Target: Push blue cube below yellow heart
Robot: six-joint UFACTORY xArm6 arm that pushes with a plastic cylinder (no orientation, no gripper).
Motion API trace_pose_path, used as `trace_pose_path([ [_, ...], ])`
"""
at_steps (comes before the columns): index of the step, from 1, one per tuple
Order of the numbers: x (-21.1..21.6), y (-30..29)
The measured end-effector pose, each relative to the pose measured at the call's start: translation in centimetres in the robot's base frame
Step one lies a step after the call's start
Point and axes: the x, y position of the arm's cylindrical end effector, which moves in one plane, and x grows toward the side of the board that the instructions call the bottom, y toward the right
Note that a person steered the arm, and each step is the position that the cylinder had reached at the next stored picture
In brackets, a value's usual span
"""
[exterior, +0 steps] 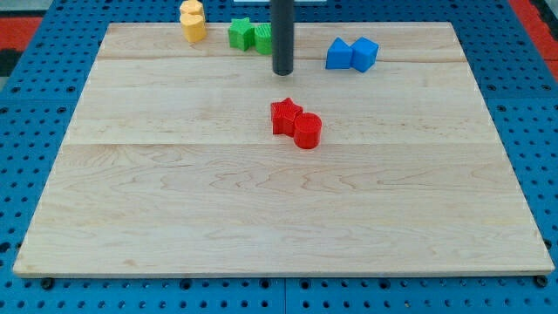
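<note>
The blue cube (pixel 365 54) sits near the view's top right, touching another blue block (pixel 339 55) on its left. Two yellow blocks (pixel 193 20) stand together at the view's top left; I cannot tell which is the heart. My tip (pixel 282 73) rests on the board at the top centre, left of the blue blocks and right of the yellow ones, touching neither.
A green star (pixel 241 33) and another green block (pixel 264 39) lie just left of the rod at the top. A red star (pixel 285 116) and a red cylinder (pixel 307 131) touch each other near the board's centre, below my tip.
</note>
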Motion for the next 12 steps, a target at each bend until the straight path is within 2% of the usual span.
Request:
trace_pose_path([
  [1, 0.0, 3.3],
  [2, 2.7, 8.0],
  [3, 2.4, 16.1],
  [4, 0.7, 21.7],
  [6, -3.3, 20.6],
  [7, -3.7, 16.3],
  [9, -3.7, 2.9],
  [10, -3.7, 0.8],
  [12, -3.7, 0.4],
])
